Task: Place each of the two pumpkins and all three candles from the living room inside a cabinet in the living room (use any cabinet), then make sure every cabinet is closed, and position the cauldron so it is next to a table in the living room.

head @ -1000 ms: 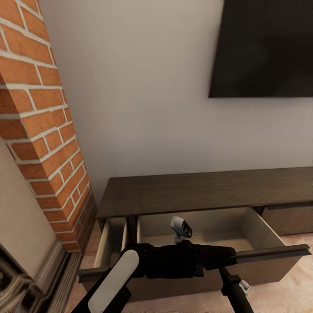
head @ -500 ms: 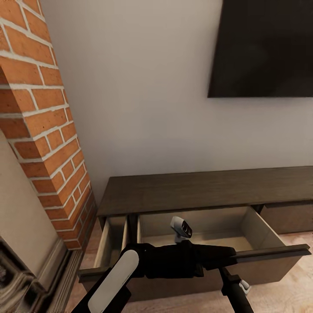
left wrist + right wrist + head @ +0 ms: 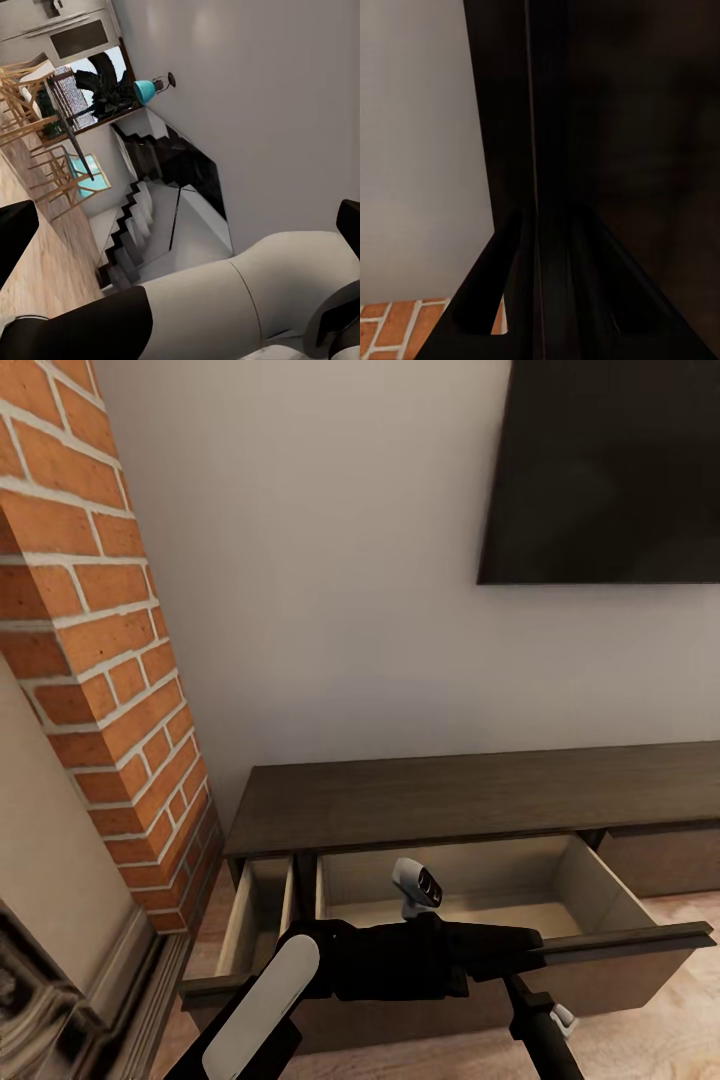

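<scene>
The long low dark-brown wooden cabinet (image 3: pixel 470 795) stands against the pale wall under a large black wall-mounted screen (image 3: pixel 605 470), with a red brick column (image 3: pixel 95 660) at its left end. Two of its drawers are pulled out: a narrow one (image 3: pixel 240 935) nearest the brick and a wide one (image 3: pixel 470 905) beside it, both showing pale wood insides. What can be seen of the wide drawer's floor looks bare, though the robot's black-and-white left arm (image 3: pixel 300 985) crosses in front and hides the near part. A further drawer front (image 3: pixel 665 860) to the right sits flush.

The left tool's fingers can be made out at the sides of its wrist view, wide apart, so it looks open. In the right wrist view, two dark fingers (image 3: pixel 480 300) reach toward the cabinet's edge, with a small gap beside the nearer one, but the picture is too dark to say whether that tool is closed or holding anything.

No pumpkin, candle or cauldron can be picked out here, so the loading seems not yet started or only partly done.

The chief risk, as I judge it, lies in the open drawers: their fronts jut out toward the robot's base and arms, so a turn or advance could knock one askew or slam it. The right tool sits near the cabinet and could strike it if moved carelessly.
</scene>
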Controlling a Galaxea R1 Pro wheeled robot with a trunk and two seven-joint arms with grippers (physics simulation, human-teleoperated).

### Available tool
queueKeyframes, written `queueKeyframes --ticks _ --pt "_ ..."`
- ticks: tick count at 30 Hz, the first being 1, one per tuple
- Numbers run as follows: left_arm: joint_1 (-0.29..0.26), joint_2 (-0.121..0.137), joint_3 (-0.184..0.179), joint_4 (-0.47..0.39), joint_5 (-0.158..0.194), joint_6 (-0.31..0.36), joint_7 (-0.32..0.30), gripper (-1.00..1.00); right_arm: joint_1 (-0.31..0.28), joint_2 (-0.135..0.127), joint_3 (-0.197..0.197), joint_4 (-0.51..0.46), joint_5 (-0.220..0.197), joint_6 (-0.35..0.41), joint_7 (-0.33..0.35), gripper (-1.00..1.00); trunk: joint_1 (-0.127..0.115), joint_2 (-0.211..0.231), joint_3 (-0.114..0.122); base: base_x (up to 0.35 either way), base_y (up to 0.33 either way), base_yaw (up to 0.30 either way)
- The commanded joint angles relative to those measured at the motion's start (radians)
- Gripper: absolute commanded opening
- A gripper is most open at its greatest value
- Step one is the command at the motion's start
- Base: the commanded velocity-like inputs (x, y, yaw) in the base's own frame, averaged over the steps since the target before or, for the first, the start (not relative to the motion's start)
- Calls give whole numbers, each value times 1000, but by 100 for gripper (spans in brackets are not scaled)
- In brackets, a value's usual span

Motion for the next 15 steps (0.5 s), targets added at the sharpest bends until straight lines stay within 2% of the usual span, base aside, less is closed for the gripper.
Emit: queueKeyframes --ticks 1,15 --pt "-1 0 0 1 -1 3 -4 100 -1 1 31 -3 5 20 10 -100 0 0 -1 -44 0 0" --pt "-1 0 0 1 -1 3 -4 100 -1 1 31 -3 5 21 10 -100 0 0 -1 -20 0 0"
